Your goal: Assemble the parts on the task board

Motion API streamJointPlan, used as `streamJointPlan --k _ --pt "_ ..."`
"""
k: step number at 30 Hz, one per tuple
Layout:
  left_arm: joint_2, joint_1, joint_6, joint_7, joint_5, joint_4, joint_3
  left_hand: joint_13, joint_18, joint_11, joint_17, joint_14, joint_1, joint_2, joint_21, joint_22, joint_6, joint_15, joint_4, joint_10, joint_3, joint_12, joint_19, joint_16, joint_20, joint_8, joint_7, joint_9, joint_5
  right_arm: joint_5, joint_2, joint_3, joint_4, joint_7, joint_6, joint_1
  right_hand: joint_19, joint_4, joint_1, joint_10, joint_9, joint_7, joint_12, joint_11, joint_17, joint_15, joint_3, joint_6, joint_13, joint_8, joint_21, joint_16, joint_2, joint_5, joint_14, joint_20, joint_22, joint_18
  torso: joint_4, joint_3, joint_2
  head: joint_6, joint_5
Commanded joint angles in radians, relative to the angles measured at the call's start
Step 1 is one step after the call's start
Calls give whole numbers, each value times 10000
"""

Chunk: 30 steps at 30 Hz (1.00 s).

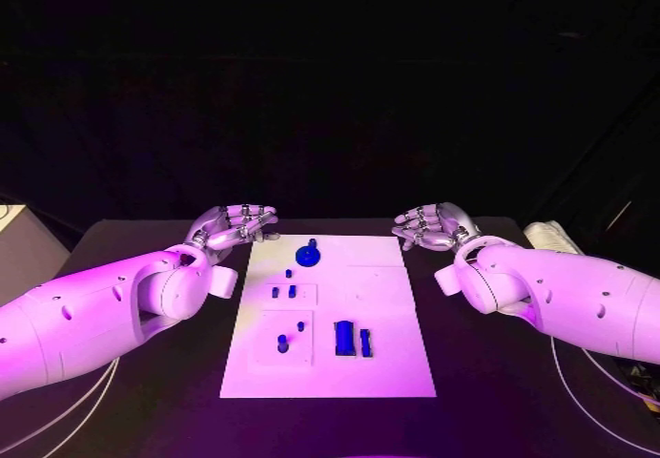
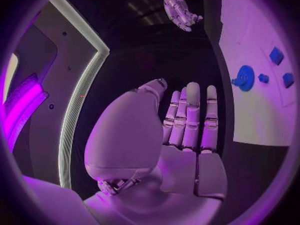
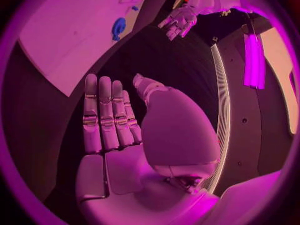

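Two smooth white robot arms with bulbous rounded casings and small dark screw holes. Each ends in a silver, segmented metal hand: the left hand (image 1: pixel 234 227) and the right hand (image 1: pixel 432 227). Thin pale cables trail beneath both arms.

The left arm (image 1: pixel 96 310) enters from the left edge of the head view and extends forward across the table, ending in the left hand (image 1: pixel 234 226) near the far left corner of the working area. The right arm (image 1: pixel 564 291) enters from the right edge and mirrors this pose, ending in the right hand (image 1: pixel 433 227) at the far right. The two hands are well apart and level with each other. In the wrist views, the left hand (image 2: pixel 181 130) and right hand (image 3: pixel 125 120) each show straight fingers lying side by side, the thumb set apart, and nothing held.
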Motion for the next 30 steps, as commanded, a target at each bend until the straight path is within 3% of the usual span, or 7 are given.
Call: streamJointPlan --k 1,3,4,12,13,15,30 --pt "248 -20 -471 779 600 -478 16 -2 125 -4 -179 -99 115 -7 -288 -244 120 -24 1 170 89 -279 8 -189 94 -84 3 -52 -39 1328 236 26 -472 1340 745 14 -82 -140 -69 108 -158 51 -492 88 -706 172 276 16 -1165 -198 -284 -1133 -100 -21 13 179 -1165 117 15 38 -153 154 69" --pt "354 -29 -497 802 607 -664 17 0 128 11 -268 -134 125 -1 -411 -353 169 -12 1 254 113 -387 27 -269 112 -105 17 -74 -38 1424 338 40 -654 1438 846 19 -146 -330 -181 224 -280 105 -790 136 -1239 259 432 94 -2135 -408 -255 -2064 -61 -25 238 282 -2345 127 -12 53 -145 183 93" --pt "263 -18 -174 222 195 -522 9 -660 -1693 -1274 -4021 -9312 -4466 1772 -2242 -2988 -8516 -706 -2868 -2906 -3212 -1804 -8138 -3604 -2649 -2438 -1482 -2861 -2609 570 255 32 -505 491 193 10 -3254 -2085 -4133 -3100 -3779 -1759 -2284 -1213 -5914 -629 -4456 -8713 -5100 -2917 -885 -5710 2155 -633 -2889 -1738 -7798 -1710 13 19 -82 113 52" --pt "251 -111 -840 330 234 -127 64 -660 -1693 -1274 -4021 -9312 -6890 1772 -2242 -2988 -8516 -706 -2868 -10132 -3212 -1804 -8138 -11457 -2649 -2438 -1482 -2861 -2609 1237 167 277 94 936 -266 -223 -10527 -2085 -6451 -10597 -3779 -1759 -2284 -1213 -5914 -629 -4456 -8713 -5100 -2917 -885 -5710 2155 -633 -9995 -1738 -7798 -1710 40 149 -242 446 94" --pt "248 -135 -1011 357 244 -25 78 -660 -1693 -1274 -4021 -9312 -7184 1772 -2242 -2988 -8516 -706 -2868 -10132 -3212 -1804 -8138 -11457 -2649 -2438 -1482 -2861 -2609 1407 145 340 248 1050 -383 -283 -10527 -2085 -13639 -10597 -3779 -1759 -2284 -1213 -5914 -629 -4456 -8713 -5100 -2917 -885 -5710 2155 -633 -9995 -1738 -7798 -1710 47 183 -283 531 105" --pt "238 -207 -1524 440 274 280 121 -660 -1693 -1274 -4021 -9312 -14886 1772 -2242 -2988 -8516 -706 -2868 -10132 -3212 -1804 -8138 -11457 -2649 -2438 -1482 -2861 -2609 1920 77 529 710 1393 -737 -462 -10527 -2085 -13639 -10597 -3779 -1759 -2284 -1213 -5914 -629 -4456 -8713 -5100 -2917 -885 -5710 2155 -633 -9995 -1738 -7798 -1710 67 279 -401 777 136" --pt "166 -741 -5330 1053 496 2540 439 -660 -1693 -1274 -4021 -9312 -14886 1772 -2242 -2988 -8516 -706 -2868 -10132 -3212 -1804 -8138 -11457 -2649 -2438 -1482 -2861 -2609 4193 -224 1365 2756 2912 -2302 -1258 -10527 -2085 -13639 -10597 -3779 -1759 -2284 -1213 -5914 -629 -4456 -8713 -5100 -2917 -885 -5710 2155 -633 -9995 -1738 -7798 -1710 104 457 -619 1231 194"
